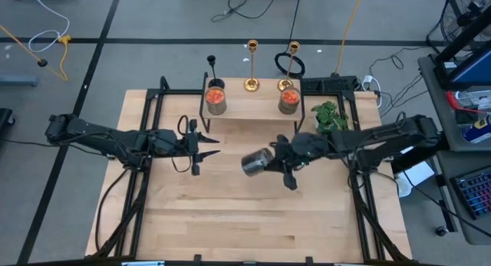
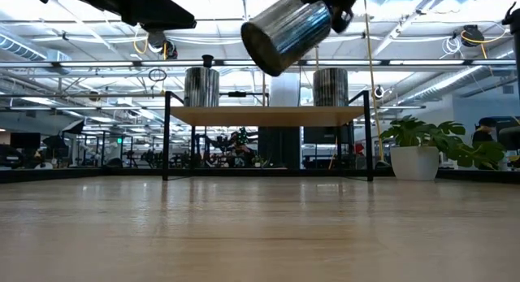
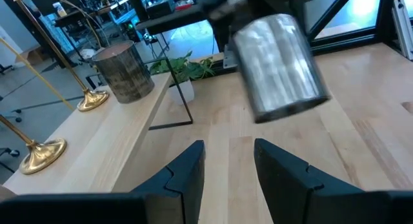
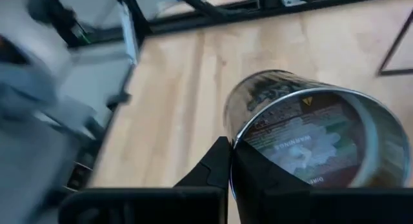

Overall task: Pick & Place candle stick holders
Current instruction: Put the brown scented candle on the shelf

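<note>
**Right end effector holds a metal can over the tabletop**

The right end effector [image 1: 285, 168] is clamped on the rim of a shiny metal can [image 1: 257, 162], its fingers [image 4: 227, 172] pinched tight over the edge. The can hangs tilted in the air above the middle of the tabletop [image 1: 253, 220], its closed bottom turned toward the left arm; the low view shows it well clear of the wood. The left end effector [image 1: 205, 147] hovers near the can, pointing at it, with its fingers [image 3: 187, 175] parted by a narrow gap and nothing between them.

At the far side of the tabletop stands a low wooden shelf [image 1: 249, 109]. On it are 2 more cans [image 1: 216, 100], one toward each end. 2 gold candle stick holders [image 1: 252, 67] stand upright at the back edge of the shelf, between and behind the cans, well apart from both arms. A black candle stick holder [image 1: 212, 67] stands just behind the left can. A small potted plant [image 1: 328, 116] sits beside the shelf's right end.
</note>
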